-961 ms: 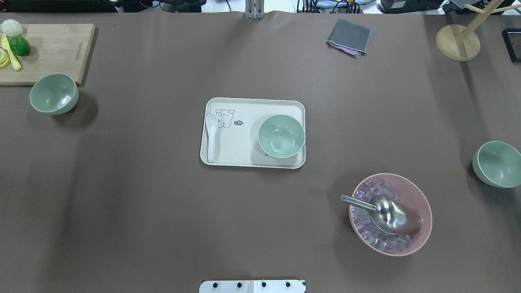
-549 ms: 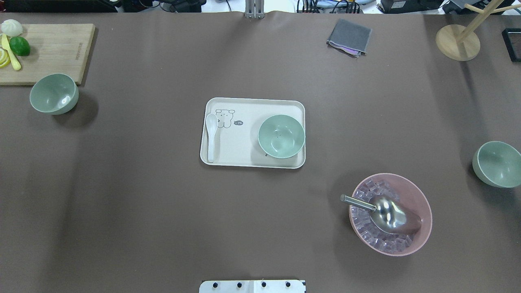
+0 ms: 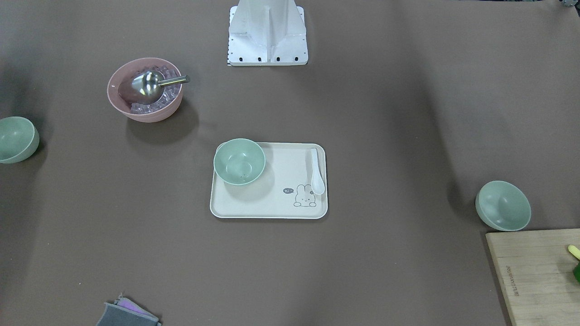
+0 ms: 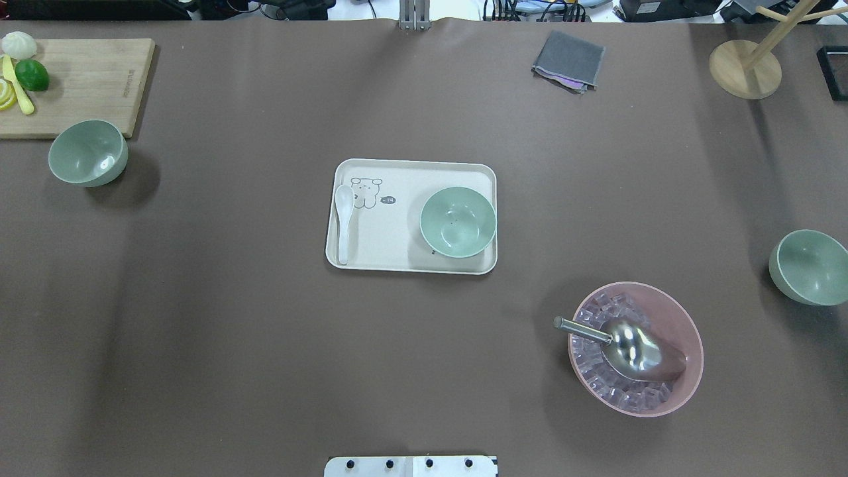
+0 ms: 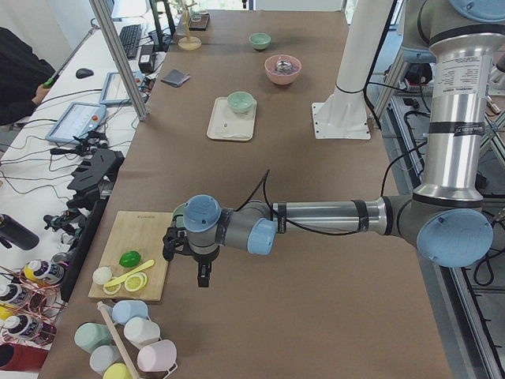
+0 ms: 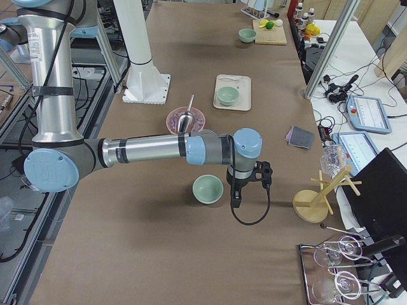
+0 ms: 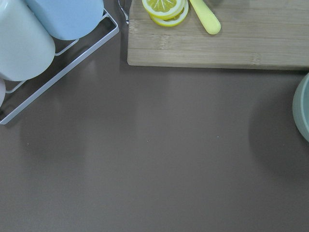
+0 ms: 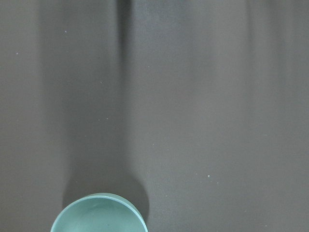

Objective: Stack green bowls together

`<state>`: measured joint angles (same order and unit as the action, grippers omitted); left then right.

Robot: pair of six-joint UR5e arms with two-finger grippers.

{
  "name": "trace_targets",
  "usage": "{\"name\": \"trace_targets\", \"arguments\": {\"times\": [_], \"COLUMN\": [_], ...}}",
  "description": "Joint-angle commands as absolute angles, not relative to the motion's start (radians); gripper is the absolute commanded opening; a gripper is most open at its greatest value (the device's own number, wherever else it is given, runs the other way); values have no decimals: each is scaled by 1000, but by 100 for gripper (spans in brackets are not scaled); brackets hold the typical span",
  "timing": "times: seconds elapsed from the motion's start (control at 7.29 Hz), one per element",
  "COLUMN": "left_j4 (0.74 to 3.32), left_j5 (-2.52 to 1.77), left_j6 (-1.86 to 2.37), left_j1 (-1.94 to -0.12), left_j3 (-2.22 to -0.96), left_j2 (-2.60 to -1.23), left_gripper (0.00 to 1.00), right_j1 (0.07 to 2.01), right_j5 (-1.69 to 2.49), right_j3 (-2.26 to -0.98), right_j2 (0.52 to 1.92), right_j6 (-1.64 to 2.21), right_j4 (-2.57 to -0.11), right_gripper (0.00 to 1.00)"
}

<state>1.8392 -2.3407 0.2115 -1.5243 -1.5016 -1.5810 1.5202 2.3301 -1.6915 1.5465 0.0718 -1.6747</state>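
Three pale green bowls stand apart on the brown table. One green bowl (image 4: 458, 221) sits on the right part of the cream tray (image 4: 397, 262). A second green bowl (image 4: 87, 152) stands at the far left by the cutting board; its edge shows in the left wrist view (image 7: 303, 113). The third green bowl (image 4: 809, 266) stands at the right edge and shows in the right wrist view (image 8: 99, 215). My left gripper (image 5: 203, 275) hangs beside the second bowl. My right gripper (image 6: 234, 200) hangs just beside the third bowl (image 6: 208, 189). I cannot tell whether either is open or shut.
A pink bowl (image 4: 635, 348) with ice cubes and a metal scoop stands front right. A white spoon (image 4: 344, 222) lies on the tray. A wooden cutting board (image 4: 79, 86) with lime and lemon, a grey cloth (image 4: 568, 59), a wooden stand (image 4: 744, 68) and a cup rack (image 7: 58, 53) stand around.
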Motion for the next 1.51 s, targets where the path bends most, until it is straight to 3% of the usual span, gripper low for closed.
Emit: {"name": "trace_targets", "arguments": {"times": [0.0,0.55,0.82,1.24,1.37], "left_j4": [1839,1877,1878,1923,2056], "left_j5": [-2353,-2399,-2395,-2388,-2366], "left_j6": [210,212,210,276,300], "left_j1": [-1523,-1481,-1433,-1421,-1366], "left_j3": [-1517,-1568,-1537,-1311,-1243], "left_j2": [-1585,-1589,-1679,-1831,-1833], "left_gripper": [98,98,98,98,98], "right_j1": [1520,1505,1493,1476,1476], "right_j5": [2329,2333,2336,2330,2332], "right_j3": [-1697,-1706,-1709,-1706,-1707], "right_j2": [1546,1548,1534,1529,1529], "right_j6": [71,71,71,80,78], "right_j4": [-1671,-1620,-1569,-1562,-1560], "right_gripper": [100,100,100,100,100]}}
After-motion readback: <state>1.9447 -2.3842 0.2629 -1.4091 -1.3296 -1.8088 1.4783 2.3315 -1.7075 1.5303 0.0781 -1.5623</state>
